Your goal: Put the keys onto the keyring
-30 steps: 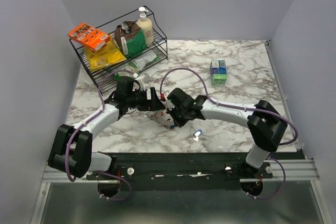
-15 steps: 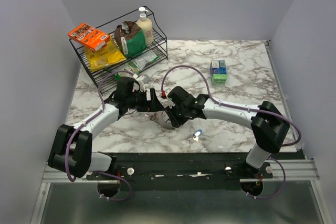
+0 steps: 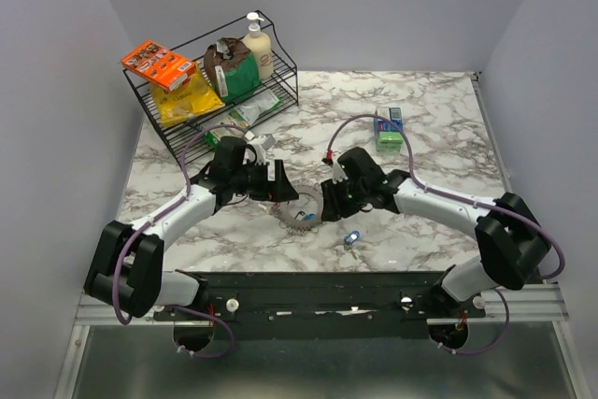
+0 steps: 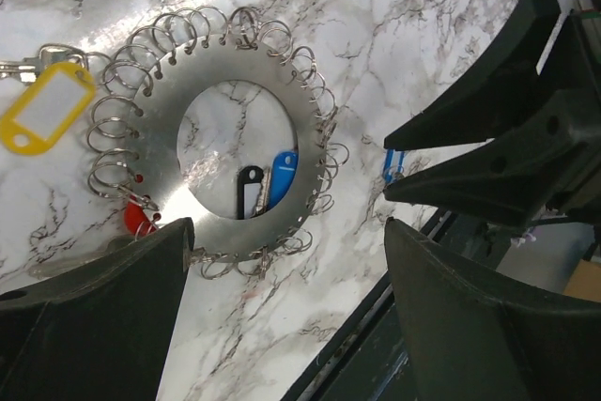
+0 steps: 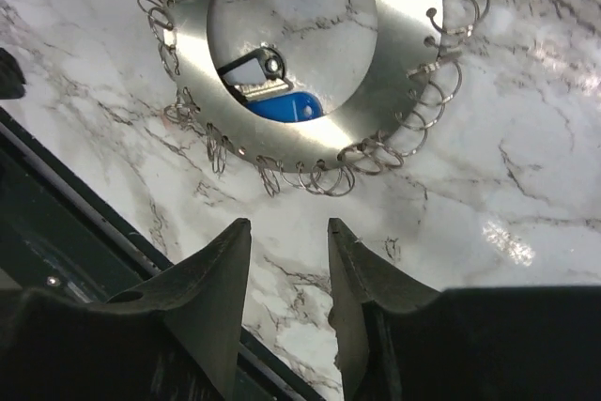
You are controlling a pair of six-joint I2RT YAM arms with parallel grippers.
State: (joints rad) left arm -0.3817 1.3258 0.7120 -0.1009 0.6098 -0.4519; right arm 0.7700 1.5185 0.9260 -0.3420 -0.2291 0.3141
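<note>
The keyring (image 4: 235, 68) (image 3: 301, 217) is a flat silvery disc with a wide hole and many small split rings round its edge. It lies on the marble between my grippers. A yellow tag (image 4: 42, 110) and a red tag (image 4: 139, 221) hang at its edge. A blue tag (image 4: 280, 176) and a black-framed one lie inside the hole. A light blue key (image 3: 352, 238) lies apart near the front edge. My left gripper (image 4: 286, 232) is wide open over the ring's near edge. My right gripper (image 5: 288, 224) is open and empty, just short of the ring (image 5: 300, 44).
A black wire rack (image 3: 280, 77) with a soap bottle, bags and an orange box stands at the back left. A green box (image 3: 389, 128) sits at the back right. The table's front edge and a dark rail (image 5: 56, 232) run close under both grippers.
My right gripper has drawn back to the right, away from the left gripper. The keyring now shows on the marble between them. The left gripper has barely moved.
</note>
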